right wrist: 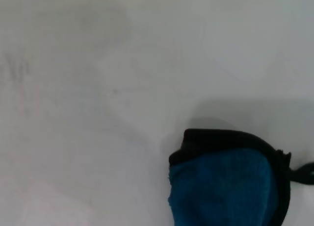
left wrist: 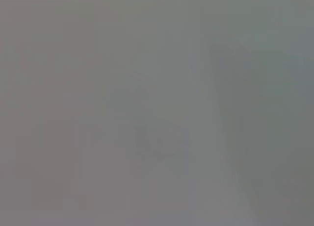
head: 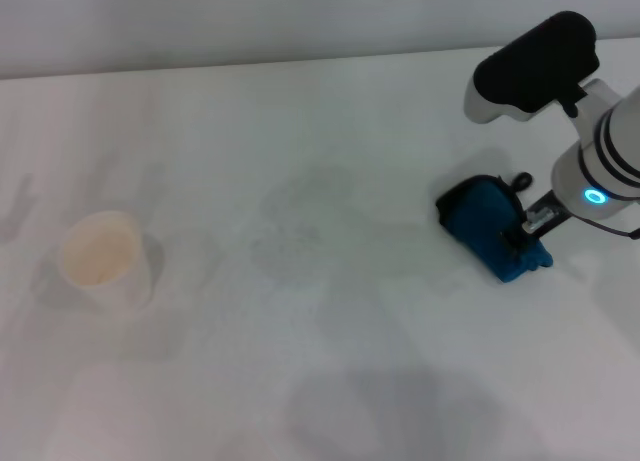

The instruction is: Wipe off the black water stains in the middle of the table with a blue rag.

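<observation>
Teal-blue cloth with black edging: the blue rag (head: 487, 224) lies bunched on the white table (head: 330, 381), with the right gripper (head: 520, 243) closed on the end of it farthest from the white plastic cup (head: 103, 260). The small black loop (head: 519, 181) projects from the rag's far edge. In the right wrist view the rag (right wrist: 225, 187) shows its black hem (right wrist: 221, 138) curled over the blue face. No glossy dark blotch is visible; between rag and cup the table carries only faint grey smudges (head: 305, 221), so the black water stains cannot be located with certainty. The left gripper is not in view, and its wrist view shows only a blank grey field.

Handling, as judged: the rag appears light, soft and limp, so it will fold and trail rather than slide flat. A hold on the thick, gathered middle should spread more cloth against the table than a hold at one end, and gentle downward pressure would keep it from riding up.
</observation>
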You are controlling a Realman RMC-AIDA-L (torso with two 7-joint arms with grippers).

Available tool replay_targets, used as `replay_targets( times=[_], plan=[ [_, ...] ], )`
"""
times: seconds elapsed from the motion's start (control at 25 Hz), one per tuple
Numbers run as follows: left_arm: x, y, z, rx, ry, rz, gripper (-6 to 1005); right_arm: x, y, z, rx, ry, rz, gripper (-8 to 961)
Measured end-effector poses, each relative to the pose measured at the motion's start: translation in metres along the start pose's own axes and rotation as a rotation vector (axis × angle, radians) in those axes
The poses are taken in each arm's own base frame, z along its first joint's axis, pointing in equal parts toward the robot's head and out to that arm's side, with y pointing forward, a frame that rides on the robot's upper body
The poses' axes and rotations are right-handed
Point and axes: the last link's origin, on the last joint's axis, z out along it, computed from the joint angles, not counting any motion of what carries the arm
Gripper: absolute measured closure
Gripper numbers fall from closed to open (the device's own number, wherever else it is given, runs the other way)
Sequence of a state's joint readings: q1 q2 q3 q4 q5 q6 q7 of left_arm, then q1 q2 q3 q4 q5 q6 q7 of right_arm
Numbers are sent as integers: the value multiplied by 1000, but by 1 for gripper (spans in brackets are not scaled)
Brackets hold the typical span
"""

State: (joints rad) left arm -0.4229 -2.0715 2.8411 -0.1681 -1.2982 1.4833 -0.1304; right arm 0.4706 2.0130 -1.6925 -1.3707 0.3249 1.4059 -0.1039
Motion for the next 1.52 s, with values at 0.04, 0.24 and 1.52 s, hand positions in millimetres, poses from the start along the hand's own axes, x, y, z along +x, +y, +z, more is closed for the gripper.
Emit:
replay_targets(
  times=[0.04, 0.24, 1.52],
  plan=[
    [0, 0, 0, 0, -1, 0, 122, 1, -1, 1, 1, 5, 3, 875],
    [-1, 0, -2, 2, -5, 0, 121, 4, -3, 2, 2, 20, 5, 851],
    [-2, -6, -6, 31, -10, 3, 123, 4, -86, -27, -298, -698, 186, 529]
  ],
)
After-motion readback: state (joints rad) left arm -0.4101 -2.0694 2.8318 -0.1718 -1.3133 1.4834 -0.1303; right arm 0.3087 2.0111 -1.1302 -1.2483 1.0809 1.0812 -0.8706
